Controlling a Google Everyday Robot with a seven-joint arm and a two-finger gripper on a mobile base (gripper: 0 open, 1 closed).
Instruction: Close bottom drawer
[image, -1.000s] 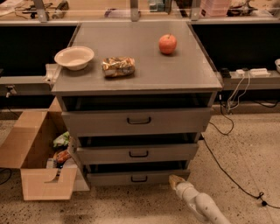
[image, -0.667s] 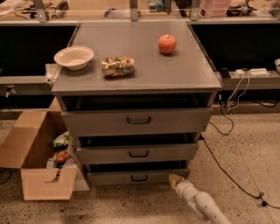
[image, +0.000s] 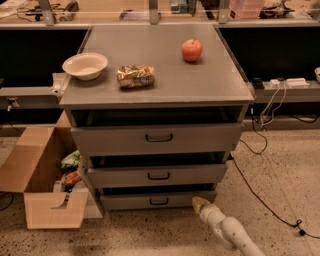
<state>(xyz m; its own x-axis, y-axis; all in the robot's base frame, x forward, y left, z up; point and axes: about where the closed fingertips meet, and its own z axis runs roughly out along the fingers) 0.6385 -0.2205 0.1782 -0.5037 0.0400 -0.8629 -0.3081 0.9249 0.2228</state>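
The bottom drawer (image: 125, 201) is the lowest of three grey drawers in the cabinet, with a slim front panel and a small dark loop handle (image: 159, 201). It stands out a little from the cabinet, with a dark gap above its front. My gripper (image: 200, 203) is low, at the right end of the bottom drawer's front panel, and its tip is touching or almost touching it. The white arm (image: 227, 231) runs from it to the lower right. The middle drawer (image: 158, 175) and the taller top drawer (image: 158, 138) also stand slightly out.
On the cabinet top (image: 165, 75) lie a white bowl (image: 85, 65), a snack bag (image: 135, 76) and a red apple (image: 192, 50). An open cardboard box (image: 45, 185) with items stands on the floor to the left. Cables (image: 260, 190) cross the floor on the right.
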